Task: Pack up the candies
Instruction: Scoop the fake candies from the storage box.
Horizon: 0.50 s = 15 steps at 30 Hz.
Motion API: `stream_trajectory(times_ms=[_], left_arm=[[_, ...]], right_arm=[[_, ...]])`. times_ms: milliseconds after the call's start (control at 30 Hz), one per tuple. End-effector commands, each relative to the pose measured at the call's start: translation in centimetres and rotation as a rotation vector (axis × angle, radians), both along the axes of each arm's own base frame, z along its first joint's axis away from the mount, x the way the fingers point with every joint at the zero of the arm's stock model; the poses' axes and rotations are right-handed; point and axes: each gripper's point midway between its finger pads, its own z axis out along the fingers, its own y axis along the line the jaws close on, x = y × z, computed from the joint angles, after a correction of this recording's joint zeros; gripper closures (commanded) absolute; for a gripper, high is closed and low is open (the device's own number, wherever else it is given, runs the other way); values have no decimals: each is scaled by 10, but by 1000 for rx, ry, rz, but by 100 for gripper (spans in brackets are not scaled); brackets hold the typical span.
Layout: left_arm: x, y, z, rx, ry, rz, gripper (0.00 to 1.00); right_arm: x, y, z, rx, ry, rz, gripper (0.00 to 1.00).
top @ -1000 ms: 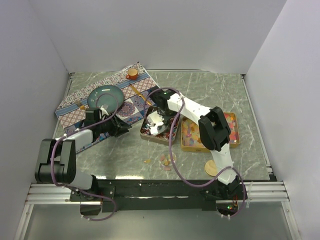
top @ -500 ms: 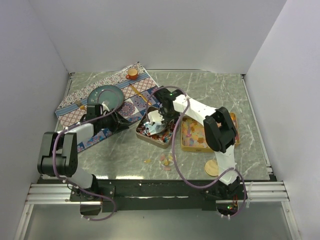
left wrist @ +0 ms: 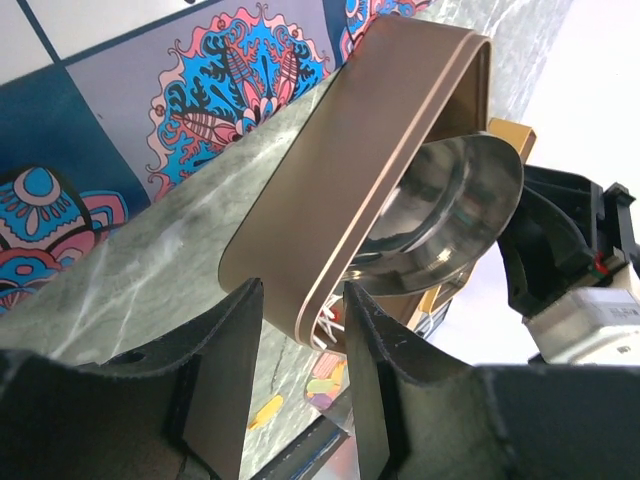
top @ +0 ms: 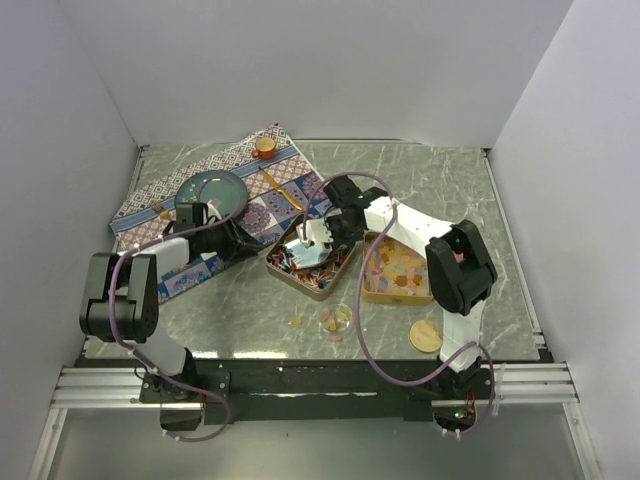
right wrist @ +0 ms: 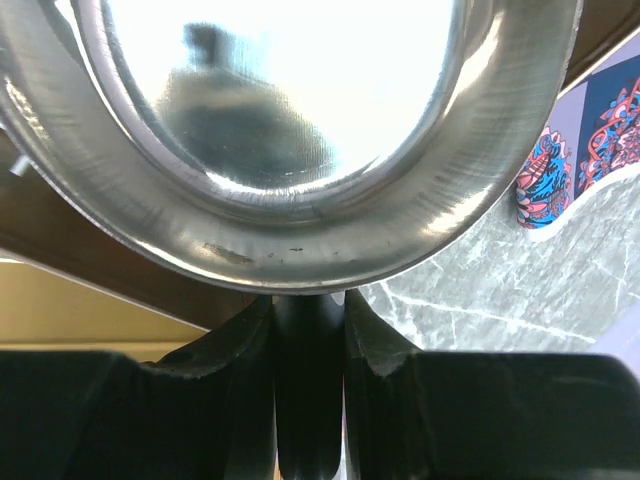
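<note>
A gold tin [top: 282, 270] at mid-table holds red-white-black candies [top: 303, 264]. My left gripper [top: 251, 245] is at the tin's left corner. In the left wrist view the tin [left wrist: 330, 180] has its wall between the fingers, and my left gripper [left wrist: 300, 295] is part open. My right gripper [top: 336, 227] is shut on the black handle [right wrist: 310, 330] of a steel scoop [top: 306, 238], which hangs over that tin. The scoop's [right wrist: 300, 230] inside fills the right wrist view above my right gripper [right wrist: 308, 310]. A second gold tin [top: 372, 295] holds pale yellow-orange candies [top: 400, 268].
A small clear dish [top: 335, 318] of bright candies stands near the front, with a loose piece [top: 294, 322] beside it. A cork disc [top: 425, 335] lies front right. A teal bowl [top: 212, 190] and an orange-topped piece [top: 265, 147] rest on a patterned mat [top: 250, 160].
The left tin has slid left and turned, and my left gripper has stayed almost in place. The scoop has shifted and uncovered the candies in the tin. My right arm's elbow has swung right.
</note>
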Motion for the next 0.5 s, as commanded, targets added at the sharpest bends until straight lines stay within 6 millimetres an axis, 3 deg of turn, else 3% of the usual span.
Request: stream_trajectory(times_ms=[0, 200, 467], left_arm=[[13, 1, 5, 30, -42, -22, 57], [18, 1, 1, 32, -32, -27, 57], [24, 5, -4, 69, -2, -6, 58]], right_arm=[[-47, 13, -19, 110, 177, 27, 100], [-53, 9, -17, 96, 129, 42, 100], [-20, 4, -3, -108, -45, -11, 100]])
